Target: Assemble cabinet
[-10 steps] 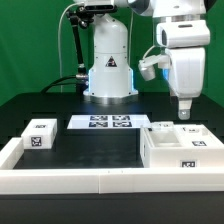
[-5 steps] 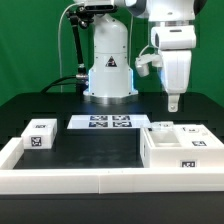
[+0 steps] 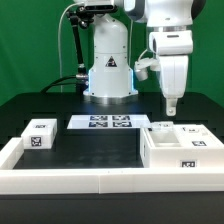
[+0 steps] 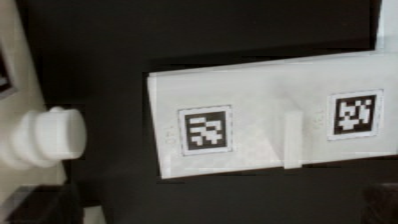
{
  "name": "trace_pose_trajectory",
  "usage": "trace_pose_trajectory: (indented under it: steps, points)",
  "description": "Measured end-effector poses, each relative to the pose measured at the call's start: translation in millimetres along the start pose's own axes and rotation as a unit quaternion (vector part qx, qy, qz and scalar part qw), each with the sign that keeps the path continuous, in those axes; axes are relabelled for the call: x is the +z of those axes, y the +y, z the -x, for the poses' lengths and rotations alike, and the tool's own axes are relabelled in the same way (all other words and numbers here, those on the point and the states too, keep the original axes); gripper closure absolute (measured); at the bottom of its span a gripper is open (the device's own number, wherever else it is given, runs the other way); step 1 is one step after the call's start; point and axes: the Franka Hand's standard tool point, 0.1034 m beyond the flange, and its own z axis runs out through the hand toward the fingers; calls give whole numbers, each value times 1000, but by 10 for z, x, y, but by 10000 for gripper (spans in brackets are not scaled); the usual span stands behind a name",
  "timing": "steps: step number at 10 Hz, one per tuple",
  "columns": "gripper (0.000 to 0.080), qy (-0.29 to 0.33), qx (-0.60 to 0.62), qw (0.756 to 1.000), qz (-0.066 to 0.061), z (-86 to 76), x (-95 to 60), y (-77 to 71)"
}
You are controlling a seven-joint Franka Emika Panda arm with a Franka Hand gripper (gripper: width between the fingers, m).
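Observation:
The white cabinet body (image 3: pixel 186 150) lies at the exterior view's right, with tagged white pieces (image 3: pixel 163 126) resting on top of it. My gripper (image 3: pixel 170 104) hangs in the air above its far left corner, clear of it and holding nothing. Its fingers show as one narrow tip, but they are open. The wrist view shows a white tagged panel with a raised rib (image 4: pixel 285 118) and a round white knob (image 4: pixel 50 138) beside it. A small white tagged block (image 3: pixel 40 133) sits at the left.
The marker board (image 3: pixel 104 123) lies flat at the back middle, in front of the robot base (image 3: pixel 108 70). A white raised border (image 3: pixel 90 181) runs along the table's front and left sides.
My gripper has come down and moved toward the exterior view's left. Nothing on the table has moved.

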Motion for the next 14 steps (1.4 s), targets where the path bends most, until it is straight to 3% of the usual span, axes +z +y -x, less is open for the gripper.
trace_pose_trajectory:
  steps: [3, 8, 11, 14]
  points:
    - [3, 9, 1, 1000, -7, -9, 186, -136]
    - [3, 16, 5, 999, -28, -18, 425, -271]
    - [3, 17, 7, 999, -35, -14, 481, -311]
    - [400, 17, 7, 999, -38, -15, 506, -329]
